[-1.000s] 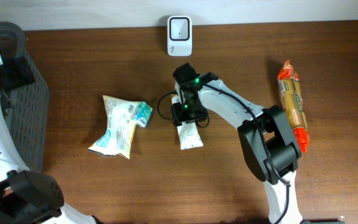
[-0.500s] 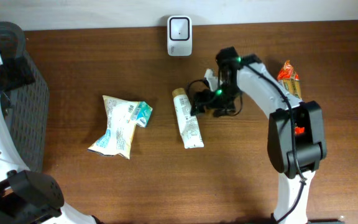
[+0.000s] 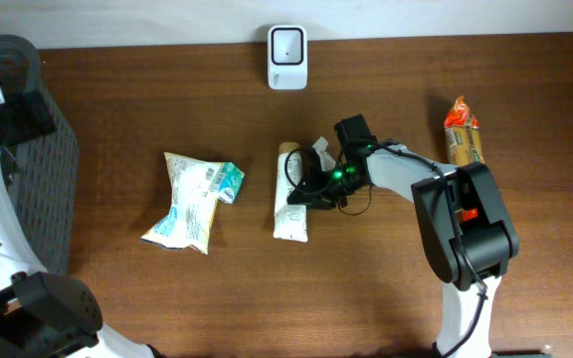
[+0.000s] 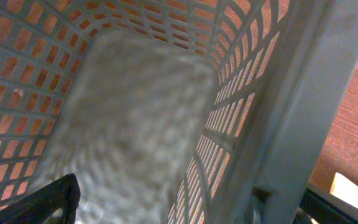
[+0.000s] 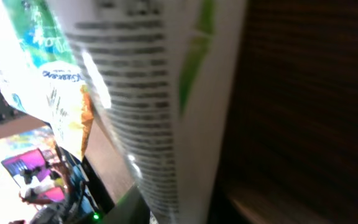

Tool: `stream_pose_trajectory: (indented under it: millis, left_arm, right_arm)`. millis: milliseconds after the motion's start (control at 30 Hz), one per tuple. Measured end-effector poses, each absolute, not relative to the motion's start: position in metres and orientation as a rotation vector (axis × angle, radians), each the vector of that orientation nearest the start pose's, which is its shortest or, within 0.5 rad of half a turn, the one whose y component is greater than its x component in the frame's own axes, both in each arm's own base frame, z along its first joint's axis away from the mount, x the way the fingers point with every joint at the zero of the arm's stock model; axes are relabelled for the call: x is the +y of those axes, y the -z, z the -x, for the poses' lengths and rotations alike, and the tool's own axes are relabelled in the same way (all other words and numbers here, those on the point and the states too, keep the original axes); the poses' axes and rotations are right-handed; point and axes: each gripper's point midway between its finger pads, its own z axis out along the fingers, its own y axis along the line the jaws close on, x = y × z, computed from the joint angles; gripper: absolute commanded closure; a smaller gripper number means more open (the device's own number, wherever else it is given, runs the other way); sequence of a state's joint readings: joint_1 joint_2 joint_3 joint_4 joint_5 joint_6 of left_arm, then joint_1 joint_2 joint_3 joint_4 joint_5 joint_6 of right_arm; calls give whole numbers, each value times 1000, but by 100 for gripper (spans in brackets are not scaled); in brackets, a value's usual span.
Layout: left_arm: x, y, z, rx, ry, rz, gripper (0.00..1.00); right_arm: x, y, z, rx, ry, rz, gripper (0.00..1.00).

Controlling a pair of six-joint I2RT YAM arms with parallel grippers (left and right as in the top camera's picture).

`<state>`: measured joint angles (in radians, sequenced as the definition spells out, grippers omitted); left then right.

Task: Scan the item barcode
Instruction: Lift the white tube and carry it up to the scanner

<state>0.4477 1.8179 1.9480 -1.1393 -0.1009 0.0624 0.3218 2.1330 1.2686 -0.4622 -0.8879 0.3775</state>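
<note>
1. The white squeeze tube with a tan cap [image 3: 288,221] lies flat on the brown wooden table [image 3: 366,288], near the middle, cap pointing toward the far edge.
2. The right gripper [image 3: 308,189] sits low against the tube's right side, at mid-length. In the right wrist view the tube's printed surface runs down the middle of the frame, blurred and very close. I cannot tell from either view how far these jaws are open or whether they have hold of the tube.
3. The white rectangular scanner unit [image 3: 286,44] stands at the far table edge, beyond the cap and well apart from the tube.
4. A crumpled pale yellow and teal snack bag [image 3: 192,201] lies to the tube's left, near but not touching it.
5. A long orange packet [image 3: 465,139] lies to the right, beyond the right arm.
6. The grey plastic lattice basket [image 3: 43,169] stands at the left table edge. The left gripper [image 4: 185,202] hangs inside it, jaws spread wide and holding nothing.
</note>
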Motion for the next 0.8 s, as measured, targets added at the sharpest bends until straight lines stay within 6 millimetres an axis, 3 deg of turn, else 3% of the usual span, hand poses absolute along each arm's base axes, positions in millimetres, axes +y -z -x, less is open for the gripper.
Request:
stream_pose_trajectory:
  millis: [233, 367, 433, 500, 533, 567, 633, 667, 800]
  left_arm:
    - [210, -253, -398, 2550, -317, 536, 1]
    - [210, -253, -398, 2550, -317, 536, 1]
    - [211, -253, -398, 2549, -317, 536, 1]
    - [210, -253, -398, 2550, -316, 536, 1]
    - [210, -253, -398, 2550, -317, 536, 1]
    - [210, -253, -398, 2550, -316, 536, 1]
    - [210, -253, -398, 2550, -316, 536, 1]
    - [210, -253, -398, 2550, -316, 536, 1]
    - [210, -253, -398, 2550, -317, 536, 1]
  right_arm:
    - [261, -19, -348, 2870, -1456, 105, 96]
    - [245, -35, -344, 2909, -1265, 201, 96]
    - [243, -69, -350, 2818, -1204, 321, 96]
    - [245, -129, -359, 2636, -1171, 444, 96]
    - [245, -148, -359, 2580, -1165, 476, 96]
    - [245, -192, -356, 2456, -1158, 534, 96]
    - [244, -236, -344, 2335, -1163, 589, 96]
    - [242, -251, -338, 2303, -1165, 592, 96]
    - [242, -272, -328, 2266, -1204, 578, 96]
